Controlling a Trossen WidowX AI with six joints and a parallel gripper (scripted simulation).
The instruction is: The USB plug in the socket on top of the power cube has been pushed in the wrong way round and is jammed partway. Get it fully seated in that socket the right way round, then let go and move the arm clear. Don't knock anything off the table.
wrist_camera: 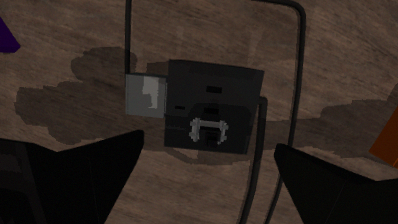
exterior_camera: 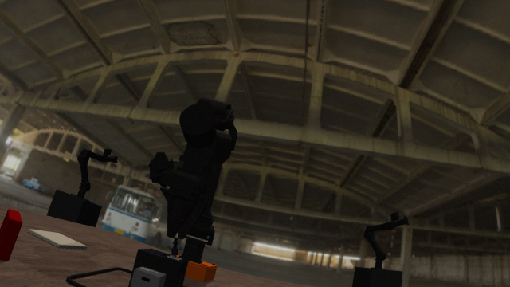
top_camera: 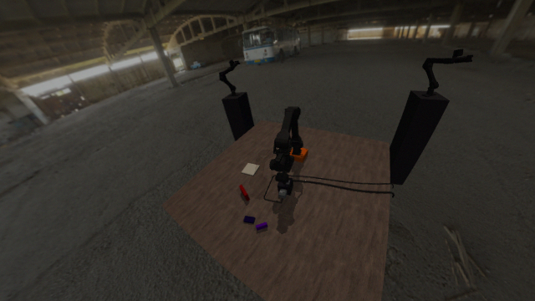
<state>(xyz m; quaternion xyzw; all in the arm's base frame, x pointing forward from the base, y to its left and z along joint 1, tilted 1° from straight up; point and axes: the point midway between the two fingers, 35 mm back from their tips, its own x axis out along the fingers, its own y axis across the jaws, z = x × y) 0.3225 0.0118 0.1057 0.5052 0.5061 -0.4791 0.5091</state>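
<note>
The open tool (top_camera: 282, 196) (exterior_camera: 174, 236) (wrist_camera: 210, 143) points down over the black power cube (top_camera: 286, 186) (exterior_camera: 161, 261) (wrist_camera: 192, 82), probably so its fingers can go around the stuck plug (exterior_camera: 174, 246) (wrist_camera: 210, 124).

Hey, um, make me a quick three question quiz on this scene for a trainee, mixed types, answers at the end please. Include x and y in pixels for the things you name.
1. True or false: the jaws are shut on the USB plug (wrist_camera: 209, 131) (exterior_camera: 174, 245).
2. Multiple choice: what colour is the arm's base (top_camera: 302, 155) (exterior_camera: 202, 273)? A) green B) orange C) white
3. Fill in the blank: the plug stands on top of the black power ____ (wrist_camera: 187, 80) (exterior_camera: 159, 261).

Key: 1. False; 2. B; 3. cube
</note>
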